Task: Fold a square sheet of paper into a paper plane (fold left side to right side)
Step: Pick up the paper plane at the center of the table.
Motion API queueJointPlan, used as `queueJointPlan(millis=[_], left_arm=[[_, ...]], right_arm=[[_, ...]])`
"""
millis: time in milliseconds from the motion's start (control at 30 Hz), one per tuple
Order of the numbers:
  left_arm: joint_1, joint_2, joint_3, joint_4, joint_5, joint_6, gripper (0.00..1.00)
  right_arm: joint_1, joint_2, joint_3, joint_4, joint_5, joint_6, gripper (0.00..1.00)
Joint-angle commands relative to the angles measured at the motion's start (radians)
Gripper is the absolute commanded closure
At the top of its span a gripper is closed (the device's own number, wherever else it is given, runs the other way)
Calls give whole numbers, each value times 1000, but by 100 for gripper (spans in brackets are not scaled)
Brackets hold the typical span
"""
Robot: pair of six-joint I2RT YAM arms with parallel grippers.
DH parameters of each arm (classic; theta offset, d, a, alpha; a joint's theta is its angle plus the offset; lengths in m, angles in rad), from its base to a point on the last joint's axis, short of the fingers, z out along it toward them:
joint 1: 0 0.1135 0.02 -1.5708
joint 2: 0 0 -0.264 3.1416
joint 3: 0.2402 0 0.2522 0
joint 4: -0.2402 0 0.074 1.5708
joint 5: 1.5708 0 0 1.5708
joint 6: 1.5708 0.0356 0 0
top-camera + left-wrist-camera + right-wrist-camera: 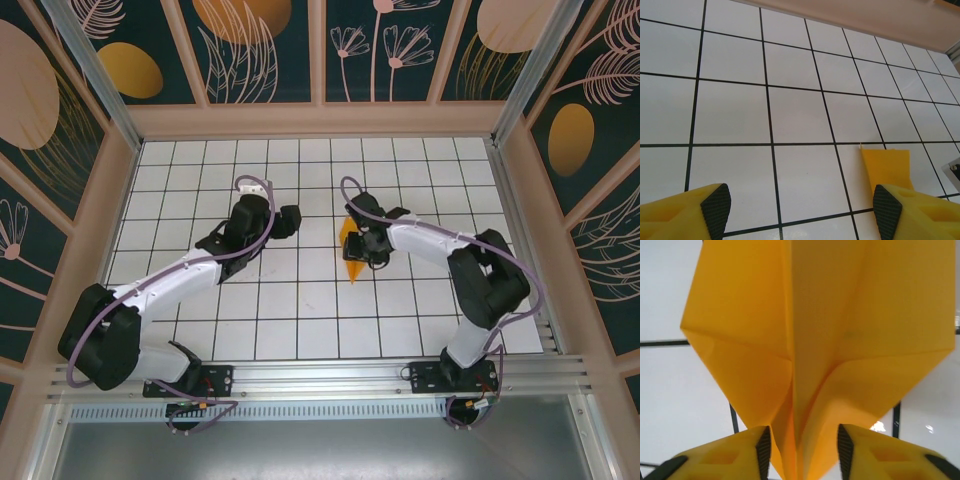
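There are two arms and one paper plane (352, 264) on the white desk (300, 320) with black lines. The plane is orange-yellow. It lies near the middle of the desk, and its sharp tip points to the near edge.

The right end effector (360, 245) is right on top of the plane. Up close, its two yellow fingers (763, 450) stand part way apart, and the plane's middle fold (805, 390) sits between them. I cannot tell if they squeeze it or just sit beside it. The plane's two wings spread out to each side.

The left end effector (295, 219) is a little way to the left of the plane. Its two fingers (716, 207) are spread wide - just bare desk between them. One corner of the plane (885, 165) peeks out beside its right finger.
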Motion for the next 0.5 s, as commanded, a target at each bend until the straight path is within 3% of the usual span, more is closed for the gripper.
queueJointPlan(millis=[0,200,467], left_arm=[[-2,-35,-15,16,-23,1,22],[-2,-55,-19,3,-39,8,21],[-1,-180,-50,-14,-26,41,13]], right_arm=[[13,43,48,-26,27,3,66],[11,88,109,-67,67,-43,97],[-61,190,379,-204,94,-162,99]])
